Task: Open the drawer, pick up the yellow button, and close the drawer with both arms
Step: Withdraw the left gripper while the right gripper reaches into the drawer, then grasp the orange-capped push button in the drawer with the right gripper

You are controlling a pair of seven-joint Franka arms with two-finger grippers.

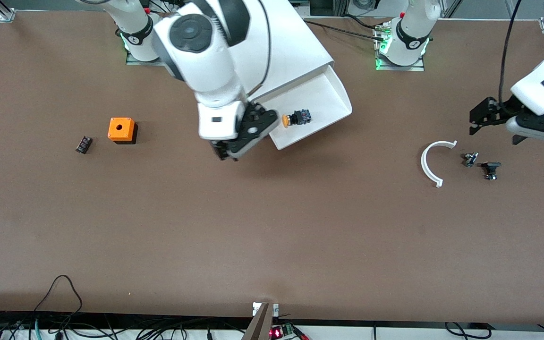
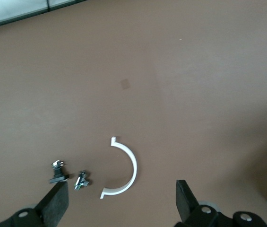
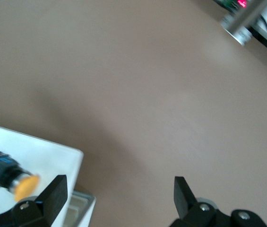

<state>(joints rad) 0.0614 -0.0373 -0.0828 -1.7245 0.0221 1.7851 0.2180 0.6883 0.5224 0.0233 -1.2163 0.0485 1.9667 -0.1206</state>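
The drawer (image 1: 317, 111) stands pulled out of the white cabinet (image 1: 291, 42). The button (image 1: 295, 118), with its yellow-orange cap and black body, lies in the drawer near its front edge; it also shows in the right wrist view (image 3: 8, 176). My right gripper (image 1: 227, 152) is open and empty, over the table just off the drawer's front corner, beside the button. My left gripper (image 1: 494, 123) is open and empty, up over the left arm's end of the table, above the small black parts; its fingers (image 2: 57, 201) frame a white curved piece (image 2: 124, 170).
An orange cube with a round hole (image 1: 121, 130) and a small black part (image 1: 83, 144) lie toward the right arm's end. A white curved piece (image 1: 432, 163) and two small black parts (image 1: 470, 159) (image 1: 490, 169) lie toward the left arm's end.
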